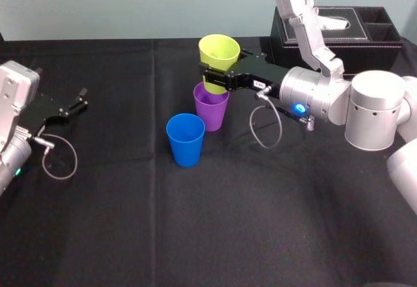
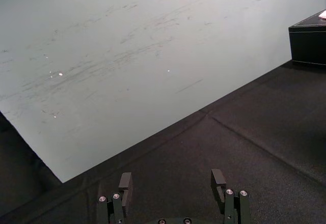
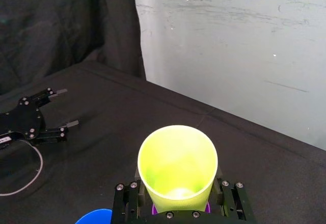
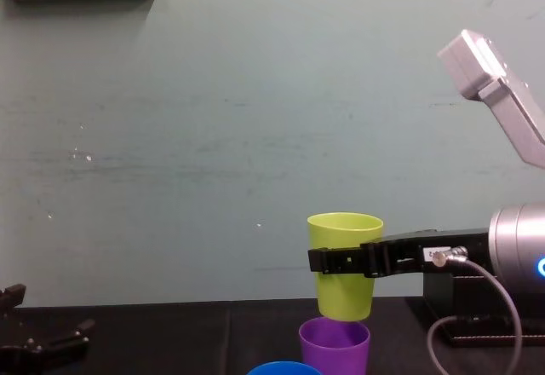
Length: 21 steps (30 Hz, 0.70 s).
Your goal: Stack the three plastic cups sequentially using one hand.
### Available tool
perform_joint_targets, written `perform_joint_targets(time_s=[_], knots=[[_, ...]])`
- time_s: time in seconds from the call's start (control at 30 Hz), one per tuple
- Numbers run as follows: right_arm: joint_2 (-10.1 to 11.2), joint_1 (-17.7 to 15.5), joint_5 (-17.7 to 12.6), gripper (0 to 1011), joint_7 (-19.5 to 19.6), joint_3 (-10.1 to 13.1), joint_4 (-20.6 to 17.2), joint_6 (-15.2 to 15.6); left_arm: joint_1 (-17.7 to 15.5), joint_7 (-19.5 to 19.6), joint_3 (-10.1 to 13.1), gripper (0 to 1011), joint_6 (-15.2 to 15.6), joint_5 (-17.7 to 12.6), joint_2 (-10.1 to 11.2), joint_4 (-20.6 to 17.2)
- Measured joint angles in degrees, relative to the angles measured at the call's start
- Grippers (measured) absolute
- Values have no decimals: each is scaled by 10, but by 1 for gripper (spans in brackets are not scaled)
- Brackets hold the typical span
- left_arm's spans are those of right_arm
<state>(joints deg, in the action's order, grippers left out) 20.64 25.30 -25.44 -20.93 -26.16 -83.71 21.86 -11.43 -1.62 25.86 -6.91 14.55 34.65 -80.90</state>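
Observation:
My right gripper is shut on the yellow-green cup, holding it upright in the air by its sides. The cup's base hangs just above the mouth of the purple cup, which stands on the black cloth. In the chest view no gap shows between the yellow-green cup and the purple cup. The blue cup stands upright to the front left of the purple one. The right wrist view looks down into the yellow-green cup. My left gripper rests open at the far left, holding nothing.
A black tissue box stands at the back right, behind my right arm. Black cloth covers the table up to the pale wall behind. A cable loop hangs under my right wrist.

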Motion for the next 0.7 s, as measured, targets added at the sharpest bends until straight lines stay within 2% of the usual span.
perform_joint_targets(time_s=[0.3,0.7], knots=[[-5,5,1,732,-3,-4,23,-17,0,0,0,1010,0,0,0,0],[-9,6,3,732,-4,-9,31,-24,0,0,0,1010,0,0,0,0]])
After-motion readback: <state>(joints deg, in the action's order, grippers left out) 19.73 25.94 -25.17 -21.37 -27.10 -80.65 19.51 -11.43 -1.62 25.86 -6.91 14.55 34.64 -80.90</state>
